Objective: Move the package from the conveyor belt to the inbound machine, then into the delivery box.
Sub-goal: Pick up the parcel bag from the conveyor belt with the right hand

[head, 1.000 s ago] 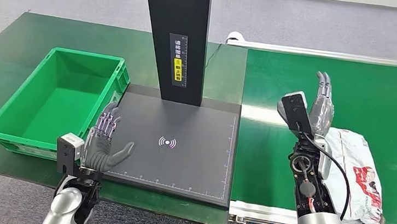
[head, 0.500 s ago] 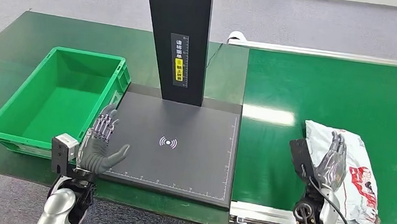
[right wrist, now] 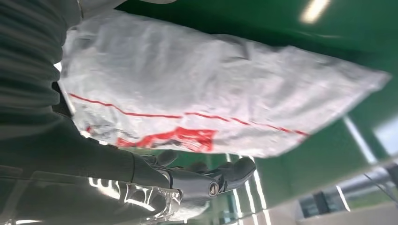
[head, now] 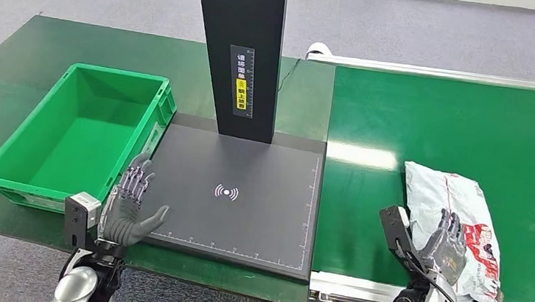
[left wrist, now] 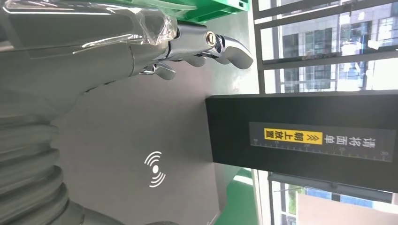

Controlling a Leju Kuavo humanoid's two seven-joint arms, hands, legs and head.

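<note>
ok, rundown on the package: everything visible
The package is a white, crinkled plastic mailer bag with red printing and a thin red line, soft and wrinkled. It lies flat, crosswise on the near right of the green conveyor belt, unmoved to the scanner. The right robot hand is over its near end with fingers apart; contact can't be confirmed.

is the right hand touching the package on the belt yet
Cannot tell. In the head view the right hand overlaps the package, and the right wrist view shows no plain gap or contact.
</note>
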